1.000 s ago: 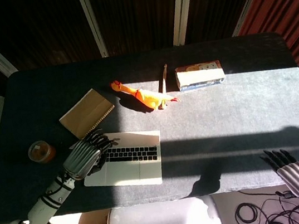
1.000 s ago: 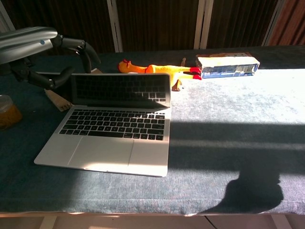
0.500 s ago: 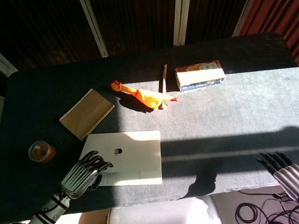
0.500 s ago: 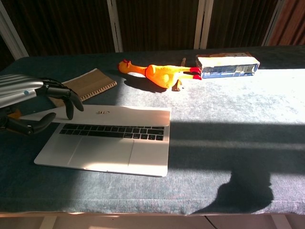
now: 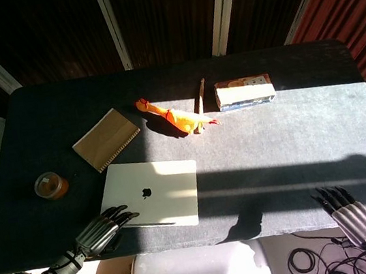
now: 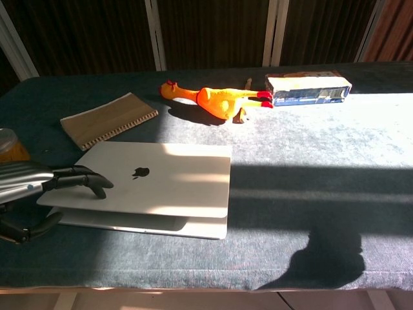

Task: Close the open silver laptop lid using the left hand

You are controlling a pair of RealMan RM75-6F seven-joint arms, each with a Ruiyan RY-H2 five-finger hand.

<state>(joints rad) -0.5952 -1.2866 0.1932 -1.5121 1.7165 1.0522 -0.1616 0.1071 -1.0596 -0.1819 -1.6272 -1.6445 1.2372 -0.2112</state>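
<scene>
The silver laptop [image 5: 151, 194] lies at the table's front left with its lid lowered almost flat. The chest view shows the lid [image 6: 151, 178] with its logo up and a thin gap left above the base along the front edge. My left hand [image 5: 103, 231] is at the laptop's near-left corner, and its fingertips [image 6: 97, 184] rest on the lid while the thumb curls below the edge. It holds nothing. My right hand [image 5: 350, 212] hangs open off the table's front right edge, far from the laptop, and appears only in the head view.
A brown spiral notebook [image 5: 106, 139] lies behind the laptop. A cup of orange stuff [image 5: 51, 185] stands to its left. An orange rubber chicken [image 5: 177, 118], a thin stick [image 5: 200, 95] and a flat box [image 5: 244, 92] sit farther back.
The lid has swung down from upright to nearly flat. My left hand followed it down and toward the table's front edge. The right hand drifted slightly left.
</scene>
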